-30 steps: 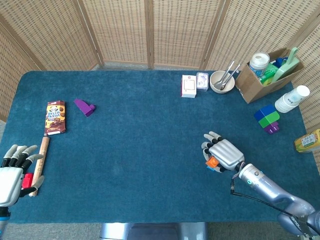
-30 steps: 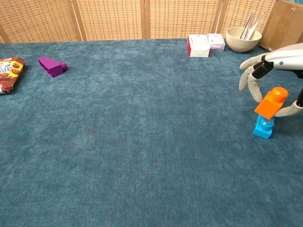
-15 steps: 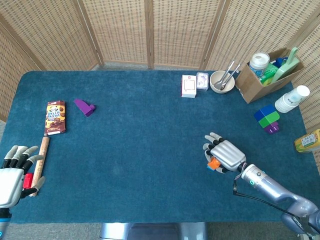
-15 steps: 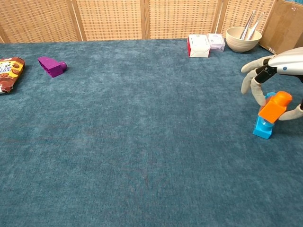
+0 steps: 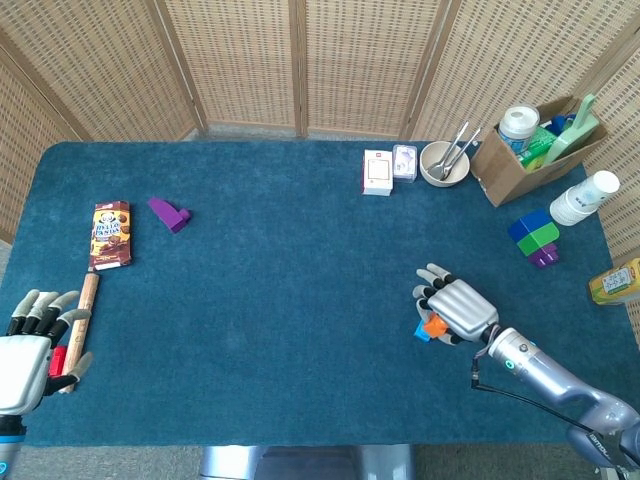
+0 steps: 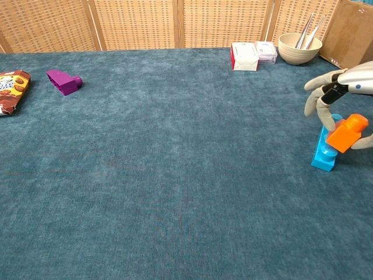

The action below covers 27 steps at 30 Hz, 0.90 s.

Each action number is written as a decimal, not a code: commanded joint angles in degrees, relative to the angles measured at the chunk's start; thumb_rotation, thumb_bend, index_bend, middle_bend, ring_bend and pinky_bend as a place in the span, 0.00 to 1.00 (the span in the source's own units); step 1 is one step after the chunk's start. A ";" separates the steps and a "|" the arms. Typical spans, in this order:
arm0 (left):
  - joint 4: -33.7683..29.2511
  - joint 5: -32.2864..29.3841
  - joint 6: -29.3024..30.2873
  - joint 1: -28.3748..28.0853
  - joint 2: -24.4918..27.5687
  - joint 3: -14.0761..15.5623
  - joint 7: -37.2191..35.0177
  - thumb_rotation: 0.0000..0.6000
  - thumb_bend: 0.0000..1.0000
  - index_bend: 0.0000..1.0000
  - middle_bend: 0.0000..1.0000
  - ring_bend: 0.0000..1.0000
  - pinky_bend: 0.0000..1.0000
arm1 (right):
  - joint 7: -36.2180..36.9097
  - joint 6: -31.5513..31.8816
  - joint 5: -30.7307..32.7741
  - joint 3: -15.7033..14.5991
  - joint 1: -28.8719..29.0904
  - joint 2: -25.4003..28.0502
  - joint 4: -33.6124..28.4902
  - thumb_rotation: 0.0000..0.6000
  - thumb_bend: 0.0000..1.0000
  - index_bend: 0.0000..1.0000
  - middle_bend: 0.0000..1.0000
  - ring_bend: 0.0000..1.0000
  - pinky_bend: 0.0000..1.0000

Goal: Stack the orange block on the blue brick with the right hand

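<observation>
The right hand (image 6: 344,102) has drifted a little to the right since a second ago, and the orange block (image 6: 347,132) has gone with it, now tilted and hanging off the right side of the blue brick (image 6: 322,153) rather than sitting over its top; the fingers (image 6: 319,111) are curled around the orange block, pinching it, with the block's lower edge against the brick's upper part; the brick lies flat on the blue counter (image 6: 175,175), right of the middle. At the near left corner the left hand (image 5: 25,350) hovers with its fingers spread, holding nothing, just beside a wooden stick (image 5: 80,325). Further back on the left lie a snack packet (image 6: 10,84) and a purple block (image 6: 63,81); at the far right edge are a white box (image 6: 245,56), a bowl (image 6: 298,48) with utensils, and a cardboard box (image 5: 525,150).
</observation>
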 commanded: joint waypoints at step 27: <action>1.27 -0.29 -0.31 0.06 -0.22 -0.05 -1.74 1.00 0.33 0.29 0.18 0.14 0.07 | -3.94 -1.49 1.59 0.88 -0.55 -2.14 0.20 1.00 0.18 0.63 0.28 0.06 0.08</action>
